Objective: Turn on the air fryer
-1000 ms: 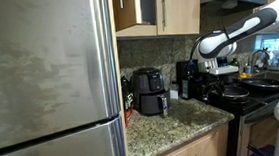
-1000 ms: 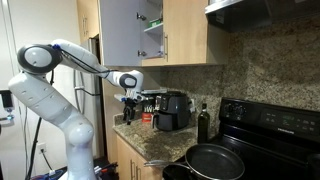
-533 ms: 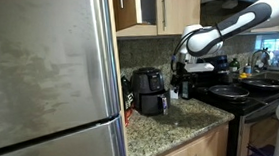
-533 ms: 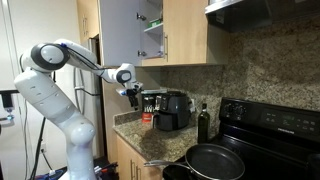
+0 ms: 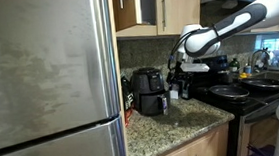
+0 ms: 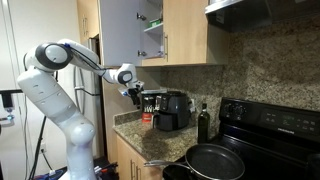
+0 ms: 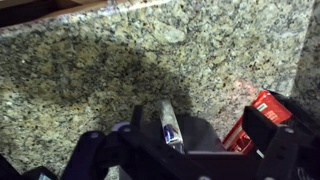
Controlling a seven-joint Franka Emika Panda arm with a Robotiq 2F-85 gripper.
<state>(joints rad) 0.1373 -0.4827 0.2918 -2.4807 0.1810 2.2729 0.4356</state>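
The air fryer (image 5: 149,91) is a squat black appliance with a rounded top, and it stands on the granite counter against the back wall. It also shows in an exterior view (image 6: 173,110), with its basket handle facing out. My gripper (image 5: 176,75) hangs in the air beside the fryer's upper part, a little above it and apart from it; it shows in both exterior views (image 6: 135,93). In the wrist view my gripper (image 7: 220,130) looks open and empty, with speckled granite behind it. The fryer is not clearly distinguishable there.
A steel fridge (image 5: 45,85) fills one side. A red-labelled pack (image 7: 262,113) stands by the fryer (image 6: 146,116). A dark bottle (image 6: 204,122) stands between the fryer and the black stove (image 6: 270,125), which holds a pan (image 6: 215,160). Wooden cabinets (image 6: 185,30) hang overhead.
Over the last second my arm swung in along the counter toward the air fryer. In the last half second it has hardly moved.
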